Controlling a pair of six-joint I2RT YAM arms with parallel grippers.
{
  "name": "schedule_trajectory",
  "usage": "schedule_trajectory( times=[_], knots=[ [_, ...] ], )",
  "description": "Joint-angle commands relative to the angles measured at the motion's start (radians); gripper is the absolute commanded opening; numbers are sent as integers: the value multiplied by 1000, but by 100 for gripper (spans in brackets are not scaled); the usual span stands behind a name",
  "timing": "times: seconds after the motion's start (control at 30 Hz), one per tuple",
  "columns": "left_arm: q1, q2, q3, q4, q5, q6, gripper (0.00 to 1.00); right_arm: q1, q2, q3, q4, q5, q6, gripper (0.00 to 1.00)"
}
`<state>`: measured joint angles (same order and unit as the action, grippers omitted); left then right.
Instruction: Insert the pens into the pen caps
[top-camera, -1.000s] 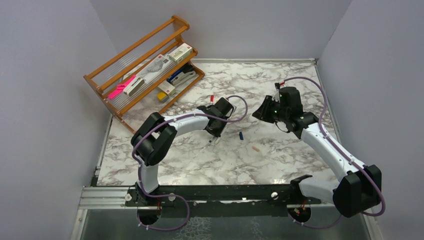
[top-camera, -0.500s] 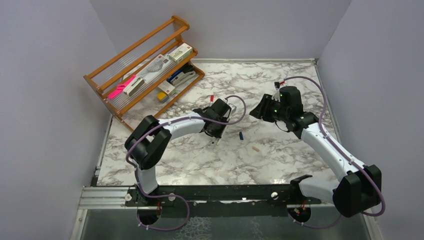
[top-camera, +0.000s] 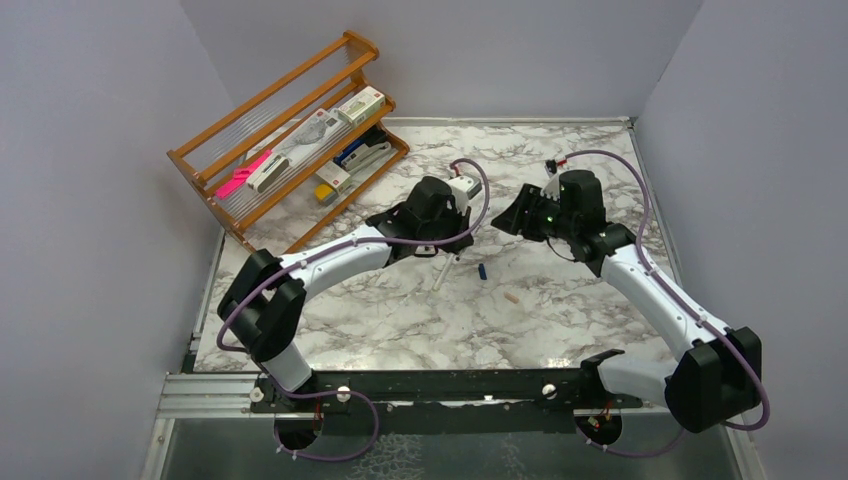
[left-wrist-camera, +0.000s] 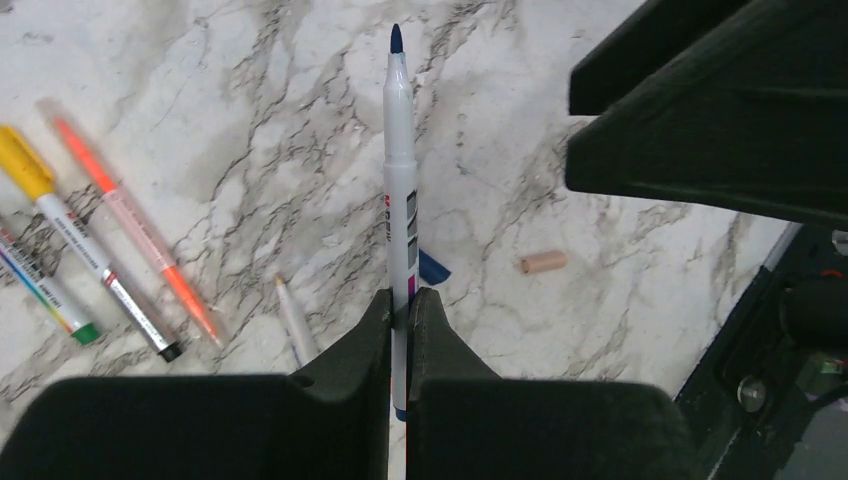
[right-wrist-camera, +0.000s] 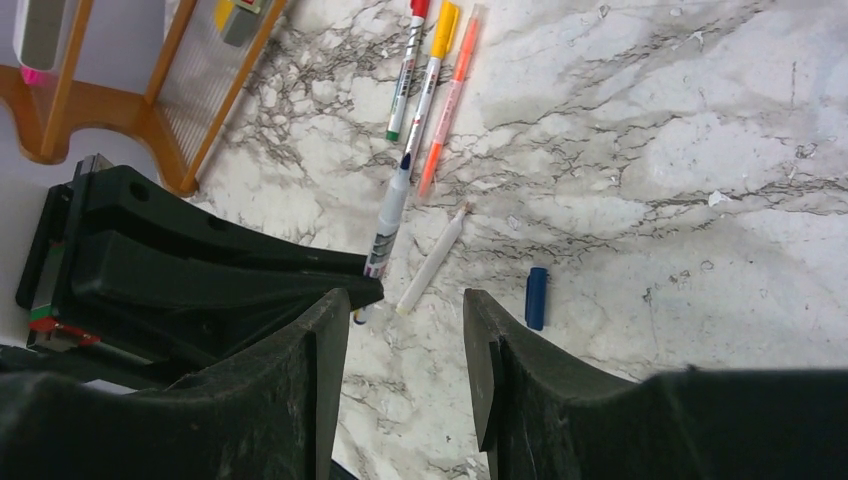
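The left arm stretches in a long diagonal from the near edge to mid-worktop. Its left fingers (left-wrist-camera: 388, 318) are clamped on the barrel of a blue-tipped pen (left-wrist-camera: 399, 170), which slants down toward the marble. The right arm rises from the near right corner, its wrist turned to face the other arm. Its right fingers (right-wrist-camera: 482, 340) stand apart, holding nothing. A dark blue cap (right-wrist-camera: 536, 297) and a pale pink cap (left-wrist-camera: 542, 262) lie mid-worktop. Loose pens (right-wrist-camera: 432, 60) lie toward the wooden rack (top-camera: 290, 125).

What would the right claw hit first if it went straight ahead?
Probably the blue-tipped pen held in the left gripper, or the left fingers themselves, just ahead of the right gripper; depth is hard to judge.
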<state>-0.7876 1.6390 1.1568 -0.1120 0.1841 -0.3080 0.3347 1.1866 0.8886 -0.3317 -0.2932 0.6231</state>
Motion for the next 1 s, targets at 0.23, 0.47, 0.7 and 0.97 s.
schedule_trajectory(
  times=[0.23,0.47,0.7,0.97],
  knots=[
    [-11,-42,-43,158,213,-23,0,4,14,-14,72,-67,7,46],
    [-19,-35,-34,176,251,-23,0,3,30,-16,74,-60,6,46],
    [-28,-38,-27,195,280,-27,0,4,42,-13,74,-53,5,44],
    [-30,-29,-17,204,308,-29,0,4,36,-15,73,-65,9,4]
  ],
)
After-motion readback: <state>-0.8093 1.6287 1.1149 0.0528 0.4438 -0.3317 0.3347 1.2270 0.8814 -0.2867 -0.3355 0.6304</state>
